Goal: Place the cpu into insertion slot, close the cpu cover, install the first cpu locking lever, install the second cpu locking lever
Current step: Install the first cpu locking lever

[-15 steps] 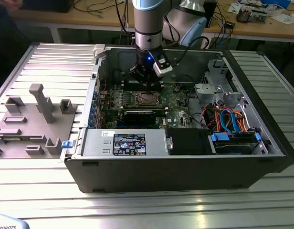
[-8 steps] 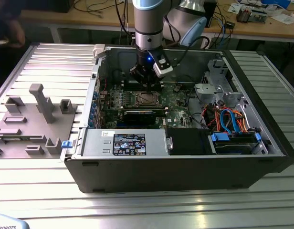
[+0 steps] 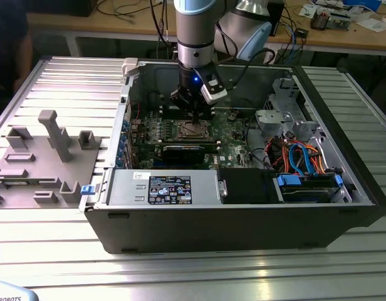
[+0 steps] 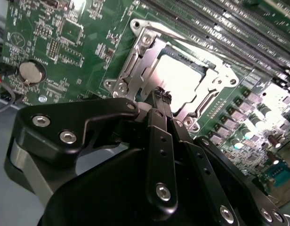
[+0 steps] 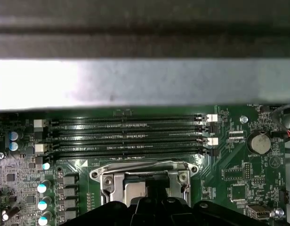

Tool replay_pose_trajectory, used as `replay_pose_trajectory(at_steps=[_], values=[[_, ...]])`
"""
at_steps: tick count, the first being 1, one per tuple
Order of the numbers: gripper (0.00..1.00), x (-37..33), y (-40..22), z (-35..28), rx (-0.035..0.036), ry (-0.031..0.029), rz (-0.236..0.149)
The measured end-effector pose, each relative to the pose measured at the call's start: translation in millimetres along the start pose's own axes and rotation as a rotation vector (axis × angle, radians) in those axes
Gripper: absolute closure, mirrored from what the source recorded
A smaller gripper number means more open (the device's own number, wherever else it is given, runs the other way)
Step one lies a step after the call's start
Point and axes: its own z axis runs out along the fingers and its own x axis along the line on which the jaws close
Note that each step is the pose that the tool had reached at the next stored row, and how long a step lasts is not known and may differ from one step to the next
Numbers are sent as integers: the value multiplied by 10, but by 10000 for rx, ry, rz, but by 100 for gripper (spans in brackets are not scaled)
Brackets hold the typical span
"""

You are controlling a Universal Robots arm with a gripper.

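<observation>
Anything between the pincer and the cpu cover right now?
Nothing visible. In the second wrist view the pincer sits right at the edge of the cpu cover, which lies down over the cpu. No cable or card crosses between them.

Arm's jaws [image 3: 194, 115] low over cpu cover [image 3: 194, 130] inside open computer case [image 3: 243, 219].
</observation>
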Motion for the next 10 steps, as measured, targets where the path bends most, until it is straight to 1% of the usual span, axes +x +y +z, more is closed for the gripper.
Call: replay_pose_trajectory(at_steps=[2, 10], values=[[89, -1, -28, 0, 23, 0, 27], [89, -3, -103, 0, 95, -3, 93]])
